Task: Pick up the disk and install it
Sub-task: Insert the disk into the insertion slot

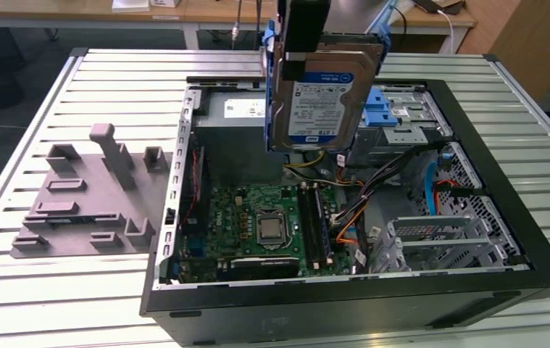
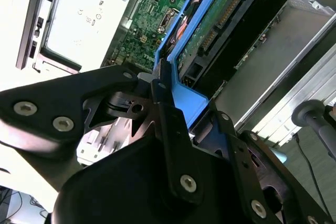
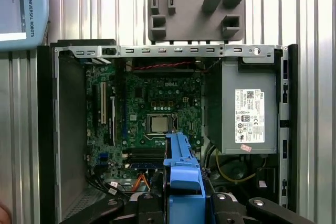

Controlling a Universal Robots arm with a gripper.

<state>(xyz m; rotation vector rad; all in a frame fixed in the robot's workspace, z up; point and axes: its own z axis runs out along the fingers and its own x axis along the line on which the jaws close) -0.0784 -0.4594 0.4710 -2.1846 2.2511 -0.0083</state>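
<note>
Nearest in the exterior view is the slatted metal tabletop (image 1: 62, 304), which carries an open black computer case (image 1: 352, 290) lying on its side. Towards the exterior view's left a grey fixture (image 1: 86, 196) with upright blocks lies on the slats, just beside the case. Inside the case, the green motherboard (image 1: 265, 225) fills the near part. Behind it are the grey power supply (image 1: 240, 116) and, towards the exterior view's right, a drive cage (image 1: 401, 109) with blue plastic parts.

Above that far part of the case hangs the disk (image 1: 315, 98). It is upright, with its white-and-blue label facing the exterior camera, and its blue carrier frame runs along its edges. The claw (image 1: 299, 58) comes down from above and is clamped on the disk's upper end. In the second wrist view its fingers (image 2: 160, 85) pinch the blue frame from both sides. Beyond the tabletop stand pale desks (image 1: 207, 11).
</note>
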